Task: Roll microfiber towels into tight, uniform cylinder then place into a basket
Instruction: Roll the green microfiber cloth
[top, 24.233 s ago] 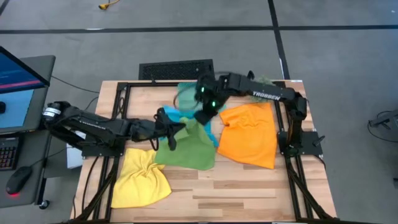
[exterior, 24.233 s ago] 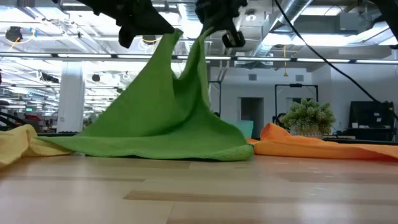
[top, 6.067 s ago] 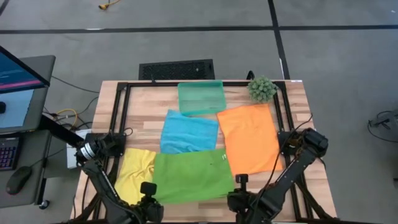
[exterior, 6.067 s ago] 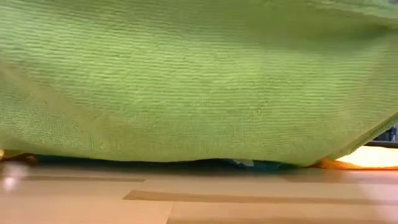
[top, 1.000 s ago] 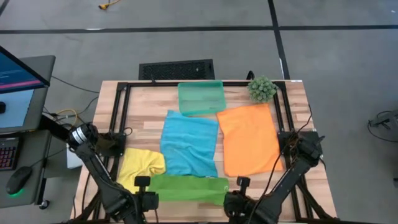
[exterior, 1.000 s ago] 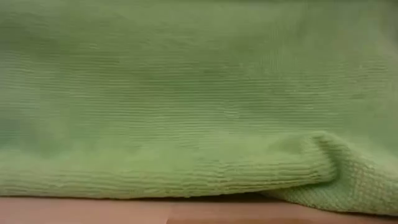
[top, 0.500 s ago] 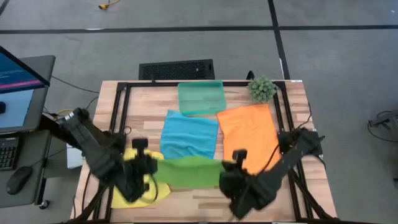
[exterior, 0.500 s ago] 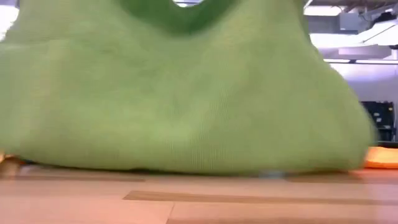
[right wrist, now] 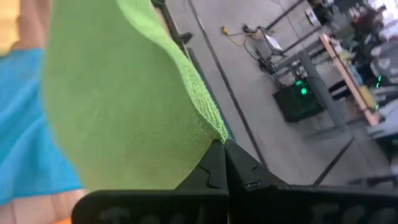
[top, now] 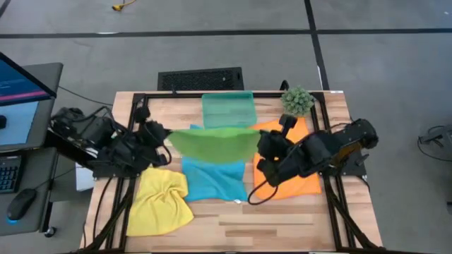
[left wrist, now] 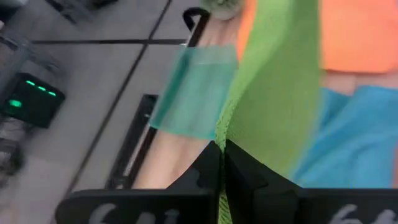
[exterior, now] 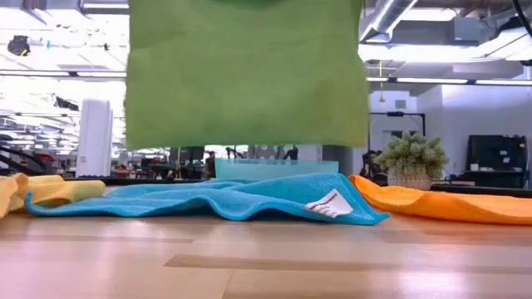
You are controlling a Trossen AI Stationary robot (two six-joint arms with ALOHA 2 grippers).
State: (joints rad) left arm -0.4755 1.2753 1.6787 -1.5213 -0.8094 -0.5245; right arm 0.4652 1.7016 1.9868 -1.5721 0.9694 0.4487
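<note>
Green towel (top: 214,143) airborne, stretched between both grippers, hanging clear of the table (top: 282,219) as a flat sheet in the low view. Left gripper (top: 164,134) pinches one upper corner, jaws clenched on the cloth; right gripper (top: 263,143) does likewise at the other corner. Each wrist view shows the fingers closed tight with green fabric between them.

Towel hangs above the blue towel (top: 214,179), just short of the basket (top: 227,110). Blue lies rumpled mid-table, label showing at its near corner in the low view. Yellow towel (top: 161,202) crumpled at the front left. Orange towel (top: 300,180) under the right arm. Plant ball (top: 297,101) beside the basket, rear right.

Step in hand, as I read it: repositioning or spreading the green cloth before rolling. No roll formed yet; basket holds nothing I can see.

Next move likely calls for lowering the sheet flat onto bare wood, edges square, both arms descending evenly so tension holds. Risk: draping it over the blue towel, which would foul the roll.
</note>
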